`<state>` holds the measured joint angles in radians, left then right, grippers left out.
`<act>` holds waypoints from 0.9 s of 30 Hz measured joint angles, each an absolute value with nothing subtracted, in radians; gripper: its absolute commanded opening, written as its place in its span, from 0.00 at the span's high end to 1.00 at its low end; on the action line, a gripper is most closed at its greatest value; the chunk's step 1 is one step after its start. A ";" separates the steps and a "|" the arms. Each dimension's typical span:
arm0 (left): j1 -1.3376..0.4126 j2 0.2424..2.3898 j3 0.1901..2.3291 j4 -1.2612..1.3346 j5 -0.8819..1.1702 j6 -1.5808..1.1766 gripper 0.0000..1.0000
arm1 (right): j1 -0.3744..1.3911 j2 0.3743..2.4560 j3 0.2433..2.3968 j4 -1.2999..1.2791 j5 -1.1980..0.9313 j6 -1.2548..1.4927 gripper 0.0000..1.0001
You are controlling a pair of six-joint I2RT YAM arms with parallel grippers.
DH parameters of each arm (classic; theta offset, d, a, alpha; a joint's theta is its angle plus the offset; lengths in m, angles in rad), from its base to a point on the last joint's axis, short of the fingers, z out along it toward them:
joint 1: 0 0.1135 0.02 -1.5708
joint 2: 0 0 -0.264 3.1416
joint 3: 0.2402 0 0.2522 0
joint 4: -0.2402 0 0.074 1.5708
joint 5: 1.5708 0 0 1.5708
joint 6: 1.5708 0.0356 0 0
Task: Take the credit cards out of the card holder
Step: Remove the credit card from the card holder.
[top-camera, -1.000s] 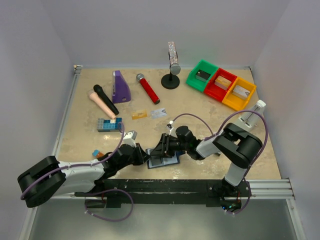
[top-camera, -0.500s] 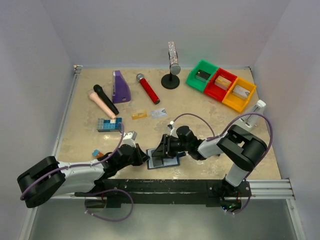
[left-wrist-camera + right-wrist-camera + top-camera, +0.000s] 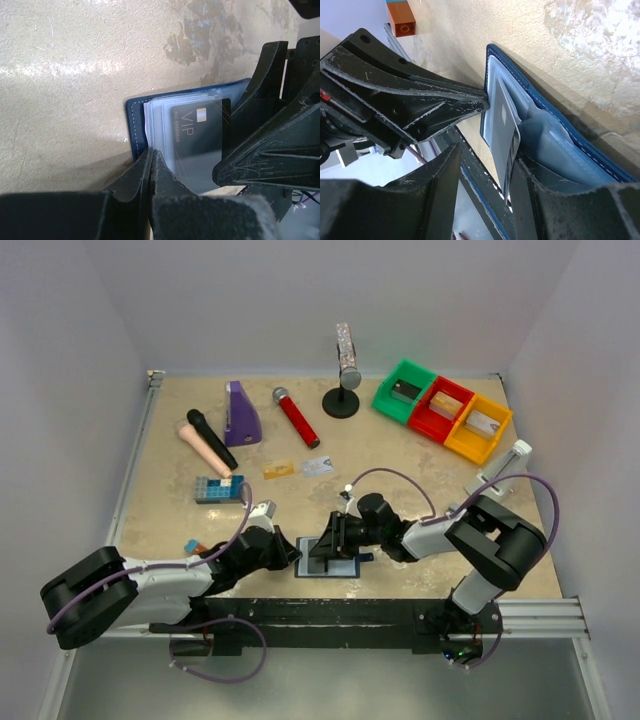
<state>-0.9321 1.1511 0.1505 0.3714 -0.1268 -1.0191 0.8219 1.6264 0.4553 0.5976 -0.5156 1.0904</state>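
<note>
Navy folding card holder (image 3: 134,125), open, beneath both tools; black VIP card (image 3: 200,132) raised between the parted jaws of our right gripper (image 3: 333,540); left gripper (image 3: 289,552) pinched shut at the holder's edge, newly closed; orange brick (image 3: 401,17) behind it.

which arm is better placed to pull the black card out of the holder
Right: the right gripper stands open around the black card, while the left gripper is shut on the edge of the card holder, likely pinning it.
</note>
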 measured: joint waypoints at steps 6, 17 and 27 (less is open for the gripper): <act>-0.933 1.149 0.152 0.365 -0.132 -1.031 1.00 | 0.809 1.597 0.434 0.590 -0.515 1.080 0.56; -0.936 1.147 0.152 0.361 -0.141 -1.038 1.00 | 0.791 1.565 0.408 0.587 -0.515 1.073 0.59; -0.937 1.145 0.151 0.358 -0.145 -1.039 1.00 | 0.776 1.525 0.384 0.582 -0.514 1.060 0.62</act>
